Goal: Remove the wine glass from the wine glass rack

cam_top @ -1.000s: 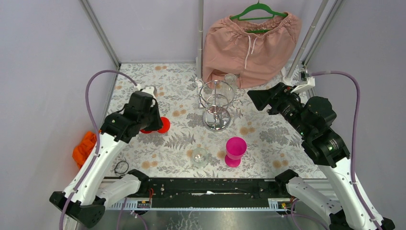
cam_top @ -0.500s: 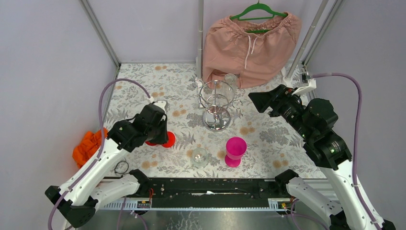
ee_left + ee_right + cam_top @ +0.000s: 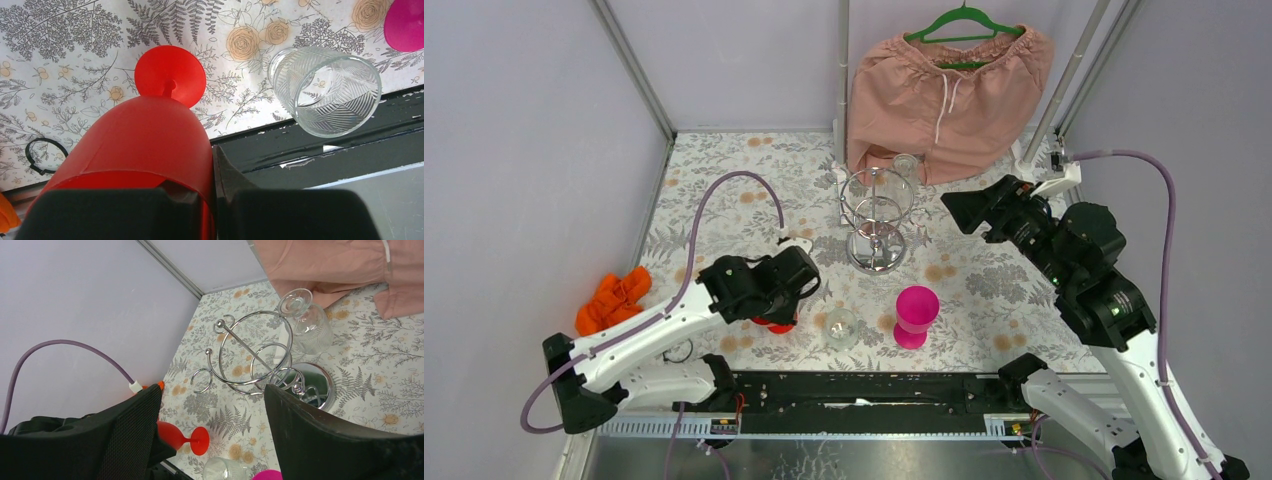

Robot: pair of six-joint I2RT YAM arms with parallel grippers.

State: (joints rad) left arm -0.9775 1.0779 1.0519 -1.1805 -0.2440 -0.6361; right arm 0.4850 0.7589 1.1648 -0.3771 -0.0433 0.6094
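- Judging by the floral table (image 3: 724, 180), you have the main step done: the red wine glass (image 3: 145, 135) is off the wine glass rack (image 3: 876, 215) and is held well apart from it, toward the near left.
- Your left arm lies low, stretched rightward along the near edge. The left gripper (image 3: 210, 200) has its jaws drawn narrow on the red glass's bowl, with the foot pointing away from the wrist.
- Your right arm is raised at the far right and reaches left toward the rack. The right gripper (image 3: 215, 410) gapes wide with nothing between its jaws.
- The rack stands upright at centre far. A clear stemmed glass (image 3: 306, 320) seems to hang foot-up on its far side, so that one may be left for you.
- What is left for the red glass, I judge, is setting it down and letting go. Mind the clear tumbler (image 3: 325, 90) just to its right and the pink cup (image 3: 916, 312) beyond.
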